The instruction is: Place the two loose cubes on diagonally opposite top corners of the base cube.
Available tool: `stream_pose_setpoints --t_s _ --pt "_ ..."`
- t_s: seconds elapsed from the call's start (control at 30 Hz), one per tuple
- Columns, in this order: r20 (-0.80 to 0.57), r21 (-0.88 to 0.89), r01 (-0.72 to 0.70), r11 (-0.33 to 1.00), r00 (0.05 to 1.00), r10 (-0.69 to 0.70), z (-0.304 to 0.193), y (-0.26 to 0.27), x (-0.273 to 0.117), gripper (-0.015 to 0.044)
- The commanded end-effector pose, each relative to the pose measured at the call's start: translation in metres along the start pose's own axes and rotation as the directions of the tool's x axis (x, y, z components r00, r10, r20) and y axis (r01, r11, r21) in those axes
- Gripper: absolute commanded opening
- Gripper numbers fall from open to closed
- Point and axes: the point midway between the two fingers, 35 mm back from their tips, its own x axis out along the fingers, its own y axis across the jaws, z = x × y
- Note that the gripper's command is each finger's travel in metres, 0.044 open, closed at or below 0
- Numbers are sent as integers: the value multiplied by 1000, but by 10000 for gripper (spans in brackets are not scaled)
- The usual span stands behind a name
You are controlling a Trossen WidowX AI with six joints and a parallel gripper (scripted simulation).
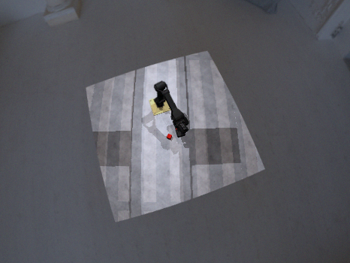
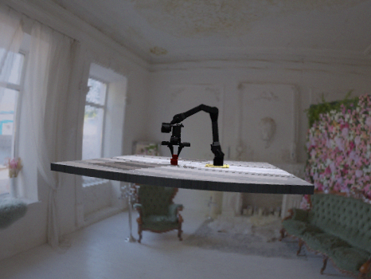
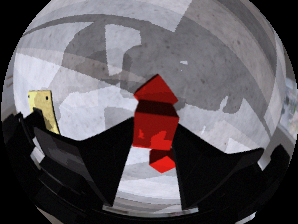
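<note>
My gripper [image 2: 174, 155] [image 3: 153, 124] points down, its fingers against both sides of a red cube [image 2: 174, 157] [image 3: 156, 135]. In the exterior view more red lies right below that cube, close to the table. In the wrist view a second red cube [image 3: 157, 90], turned cornerwise, shows just beyond the held one. A third, smaller-looking red cube [image 3: 162, 164] shows below it, partly hidden by it. The top view shows one red cube [image 1: 169, 137] left of the gripper body, which hides the fingers. Which cube is the base, and whether the held cube touches it, I cannot tell.
The arm's yellow base plate [image 1: 154, 108] [image 2: 211, 166] [image 3: 43, 101] is on the striped table [image 1: 154, 180] [image 2: 255, 173], behind the cubes. The arm's shadow falls across the table around the cubes.
</note>
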Motion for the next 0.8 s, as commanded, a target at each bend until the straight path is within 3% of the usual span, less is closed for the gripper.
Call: stream_pose_setpoints --t_s 0.0,0.03,0.77 --pt "-3 -4 1 1000 1000 -1 0 0 1 184" --pt "-3 -4 1 1000 1000 -1 0 0 1 205" --pt "0 0 0 1000 1000 0 0 0 -30 205"
